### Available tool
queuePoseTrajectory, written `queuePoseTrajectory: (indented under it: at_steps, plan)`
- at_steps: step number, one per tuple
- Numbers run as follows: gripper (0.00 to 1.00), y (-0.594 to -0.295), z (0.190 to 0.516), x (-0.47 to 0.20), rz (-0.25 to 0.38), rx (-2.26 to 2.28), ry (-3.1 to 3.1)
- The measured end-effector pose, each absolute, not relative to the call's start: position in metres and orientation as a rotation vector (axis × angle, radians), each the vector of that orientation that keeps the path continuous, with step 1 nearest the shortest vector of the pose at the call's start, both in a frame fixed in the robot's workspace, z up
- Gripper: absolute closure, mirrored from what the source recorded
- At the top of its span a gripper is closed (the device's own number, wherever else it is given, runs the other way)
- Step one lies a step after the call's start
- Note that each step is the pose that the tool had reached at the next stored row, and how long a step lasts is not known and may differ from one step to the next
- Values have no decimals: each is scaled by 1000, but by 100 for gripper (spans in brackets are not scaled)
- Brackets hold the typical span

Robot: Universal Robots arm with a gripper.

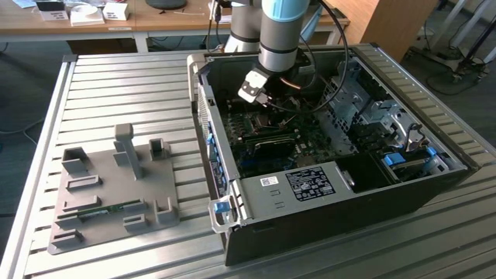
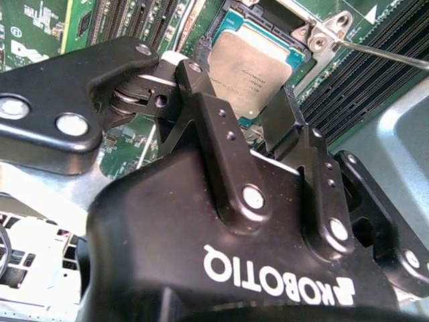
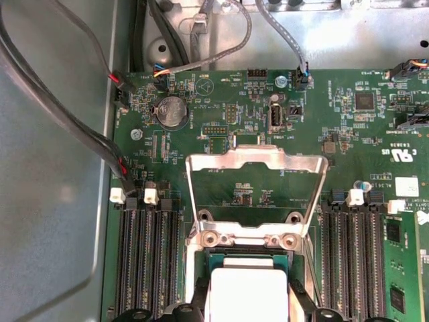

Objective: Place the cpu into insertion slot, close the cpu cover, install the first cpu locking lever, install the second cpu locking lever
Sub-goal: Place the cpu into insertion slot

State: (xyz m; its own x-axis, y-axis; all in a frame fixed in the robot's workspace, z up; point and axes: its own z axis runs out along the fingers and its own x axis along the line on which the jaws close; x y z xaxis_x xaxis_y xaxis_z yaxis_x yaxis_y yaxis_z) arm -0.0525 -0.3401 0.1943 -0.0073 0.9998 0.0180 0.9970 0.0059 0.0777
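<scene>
Two of my fingers point(image 2: 193, 80) pinch the cpu point(image 2: 251, 64) by opposite edges, so my claw point(image 2: 236, 97) is set narrow, holding the chip. The cpu is held flat just above the insertion slot point(image 2: 224, 23), directly between my fingertips. In the first wrist view, long memory slots point(image 3: 144, 261) flank the slot, and the cpu cover point(image 3: 255, 161) stands swung open from the slot's hinged edge. In the exterior view, I reach down inside the open computer case point(image 1: 326, 192).

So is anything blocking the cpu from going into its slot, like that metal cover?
Nothing visible does. The cpu cover stands open, tilted back off the insertion slot, and the cpu lies right at the slot by the gripper, with nothing between them.
</scene>
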Motion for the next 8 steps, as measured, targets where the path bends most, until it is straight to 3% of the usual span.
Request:
queuePoseTrajectory:
  at_steps: [8]
  plan:
    - [46,-340,194,-53,105,2183,2198]
